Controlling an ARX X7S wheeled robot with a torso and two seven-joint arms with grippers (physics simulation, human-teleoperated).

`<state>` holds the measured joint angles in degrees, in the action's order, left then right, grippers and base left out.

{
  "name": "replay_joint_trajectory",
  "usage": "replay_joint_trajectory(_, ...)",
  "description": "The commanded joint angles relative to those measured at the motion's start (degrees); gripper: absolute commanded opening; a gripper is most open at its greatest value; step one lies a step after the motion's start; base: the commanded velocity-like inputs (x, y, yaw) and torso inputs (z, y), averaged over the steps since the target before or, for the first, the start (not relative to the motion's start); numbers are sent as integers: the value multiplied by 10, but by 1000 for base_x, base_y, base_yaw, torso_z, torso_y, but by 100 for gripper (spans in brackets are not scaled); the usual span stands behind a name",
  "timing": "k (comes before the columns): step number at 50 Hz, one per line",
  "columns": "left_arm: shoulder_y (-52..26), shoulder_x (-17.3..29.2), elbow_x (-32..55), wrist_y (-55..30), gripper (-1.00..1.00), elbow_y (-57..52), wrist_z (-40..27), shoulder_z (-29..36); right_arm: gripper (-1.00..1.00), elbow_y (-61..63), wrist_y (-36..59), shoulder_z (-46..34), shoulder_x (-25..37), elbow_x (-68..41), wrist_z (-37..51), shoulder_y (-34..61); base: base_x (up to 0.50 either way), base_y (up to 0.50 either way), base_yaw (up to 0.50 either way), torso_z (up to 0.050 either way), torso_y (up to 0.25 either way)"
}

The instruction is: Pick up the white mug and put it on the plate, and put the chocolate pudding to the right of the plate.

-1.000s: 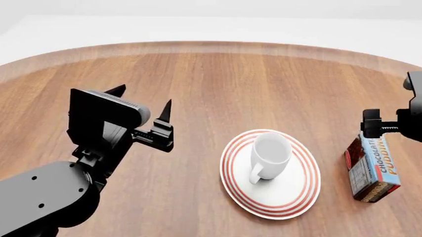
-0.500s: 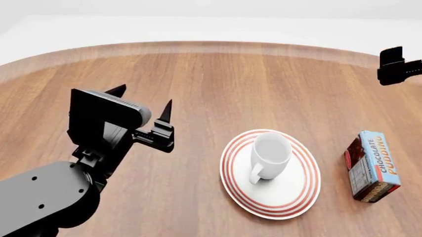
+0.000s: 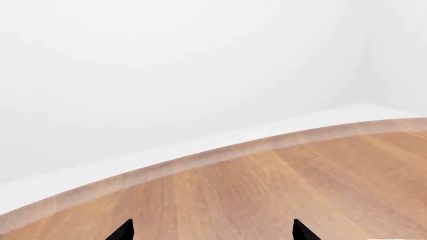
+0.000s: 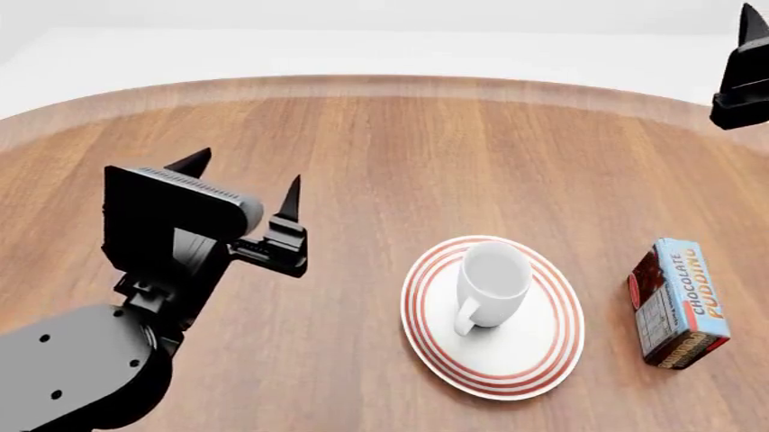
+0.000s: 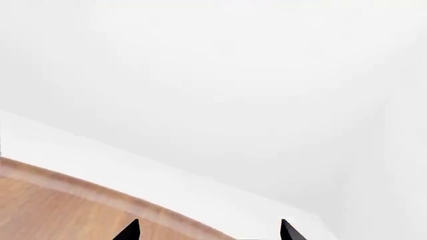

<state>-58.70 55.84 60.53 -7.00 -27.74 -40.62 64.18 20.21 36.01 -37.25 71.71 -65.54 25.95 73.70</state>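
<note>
**Both my pincers spread and empty, mug on the plate**

Left wrist view: two dark fingertips [image 3: 123, 231] of my left gripper [image 3: 212, 231] poke into view, set wide apart with only the wooden table [image 3: 280, 190] and its pale rim between them. They touch nothing.

Head view: my left gripper [image 4: 240, 184] hangs over bare wood, prongs spread, holding nothing. The white mug [image 4: 491, 283] stands upright on the plate [image 4: 529, 360], handle toward me. The chocolate pudding [image 4: 679, 303] lies on the table just right of the plate, apart from it. My right gripper [image 4: 743, 76] shows only partly at the far right edge.

Right wrist view: its two fingertips [image 5: 128, 231] stand wide apart, nothing between them.
</note>
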Motion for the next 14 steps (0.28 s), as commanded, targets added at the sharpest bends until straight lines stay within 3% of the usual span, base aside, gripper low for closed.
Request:
replay_joint_trajectory(1,7,18,-39,-5,100,-57,-49,-21,100,179,-181,56,63,-23,140,-130,0,0,0,0,0)
replay_joint_trajectory(6,23,48,-44,23,100,-88,-93,-38,100,229,-255,52,78,17,222,-187,0,0,0,0,0)
replay_joint_trajectory(14,46,78,-60,48,100,-111,-136,-48,100,262,-329,38,98,56,272,-251,0,0,0,0,0)
